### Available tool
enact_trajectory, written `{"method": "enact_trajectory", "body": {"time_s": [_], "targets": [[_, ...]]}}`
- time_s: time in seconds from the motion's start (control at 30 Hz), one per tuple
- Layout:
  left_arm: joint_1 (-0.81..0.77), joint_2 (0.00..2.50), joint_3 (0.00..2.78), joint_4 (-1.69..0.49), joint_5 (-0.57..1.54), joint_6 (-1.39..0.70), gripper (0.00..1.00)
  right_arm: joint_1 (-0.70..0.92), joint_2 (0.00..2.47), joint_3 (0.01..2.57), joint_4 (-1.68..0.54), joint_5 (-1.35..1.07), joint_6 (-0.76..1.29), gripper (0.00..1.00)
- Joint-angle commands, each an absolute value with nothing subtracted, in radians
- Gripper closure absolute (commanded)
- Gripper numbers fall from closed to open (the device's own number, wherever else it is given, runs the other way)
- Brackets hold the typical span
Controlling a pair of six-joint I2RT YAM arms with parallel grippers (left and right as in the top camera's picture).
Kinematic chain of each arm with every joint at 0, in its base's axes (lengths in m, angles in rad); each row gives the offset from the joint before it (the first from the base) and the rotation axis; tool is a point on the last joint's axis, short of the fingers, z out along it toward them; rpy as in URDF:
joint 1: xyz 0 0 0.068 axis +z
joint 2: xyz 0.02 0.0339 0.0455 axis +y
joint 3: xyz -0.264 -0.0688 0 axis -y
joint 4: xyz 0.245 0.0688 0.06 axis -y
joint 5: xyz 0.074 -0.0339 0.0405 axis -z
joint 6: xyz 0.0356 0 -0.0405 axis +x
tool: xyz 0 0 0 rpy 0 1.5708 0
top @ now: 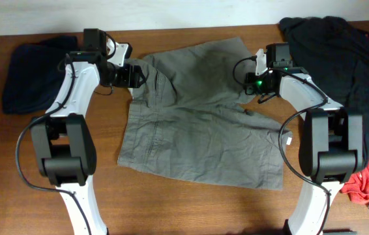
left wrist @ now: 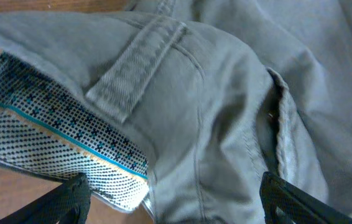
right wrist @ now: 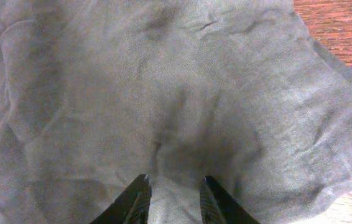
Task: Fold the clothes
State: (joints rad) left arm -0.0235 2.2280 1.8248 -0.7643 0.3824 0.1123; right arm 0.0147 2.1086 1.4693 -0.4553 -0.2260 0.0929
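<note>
The grey-olive shorts lie spread on the wooden table, with the waistband at the left and the legs to the right. My left gripper is at the upper-left waistband corner. In the left wrist view its fingers are wide open on either side of the waistband and its dotted inner lining. My right gripper is at the shorts' upper right edge. In the right wrist view its fingers are part open over the grey fabric.
A dark navy garment lies at the far left. A pile of black clothing fills the back right corner. A red garment lies at the right edge. Bare wood shows along the front.
</note>
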Motion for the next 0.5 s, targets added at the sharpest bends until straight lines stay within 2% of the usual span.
{"method": "enact_trajectory", "body": {"time_s": [0.0, 0.33, 0.4, 0.43, 0.47], "targets": [[-0.029, 2.245, 1.834, -0.71, 0.392, 0.117, 0.13, 0.022, 2.109, 1.472, -0.452, -0.232, 0.082, 0.69], [-0.03, 2.253, 1.834, -0.589, 0.476, 0.117, 0.15, 0.022, 2.109, 1.472, -0.43, -0.232, 0.082, 0.69], [-0.03, 2.262, 1.834, -0.577, 0.476, 0.117, 0.24, 0.022, 2.109, 1.472, -0.427, -0.231, 0.082, 0.7], [-0.03, 2.266, 1.834, -0.572, 0.476, 0.117, 0.32, 0.021, 2.109, 1.472, -0.425, -0.231, 0.082, 0.75], [-0.03, 2.272, 1.834, -0.564, 0.476, 0.116, 0.46, 0.021, 2.111, 1.472, -0.421, -0.23, 0.082, 0.8]]}}
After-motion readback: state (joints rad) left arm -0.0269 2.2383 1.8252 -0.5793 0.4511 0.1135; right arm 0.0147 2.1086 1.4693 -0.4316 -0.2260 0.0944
